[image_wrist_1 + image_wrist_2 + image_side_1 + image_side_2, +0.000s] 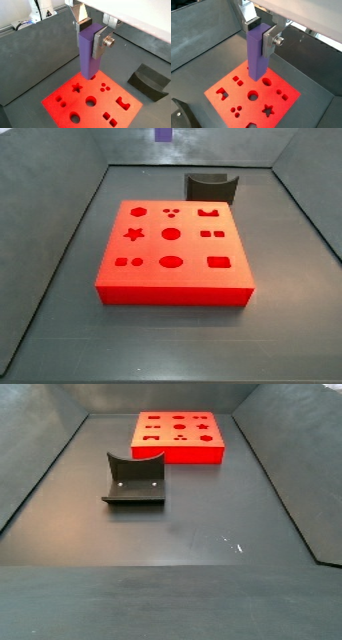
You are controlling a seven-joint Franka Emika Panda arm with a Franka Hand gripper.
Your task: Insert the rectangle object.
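Note:
My gripper (92, 35) is shut on the purple rectangle object (89, 52), holding it upright by its upper end between the silver fingers (101, 44). It hangs well above the red block (90, 102), which has several shaped holes in its top. Both wrist views show the grip; the bar (256, 52) and gripper (260, 32) sit over the block (254, 95). In a side view only the bar's lower tip (163, 133) shows, above the far end of the block (174, 253), whose rectangular hole (219, 261) is open. The gripper is out of the side view showing the block (179, 434).
A dark grey curved holder (210, 186) stands on the floor beyond the block; it also shows in the other views (135, 479) (148, 80) (181, 115). Grey sloping walls (54, 248) enclose the floor.

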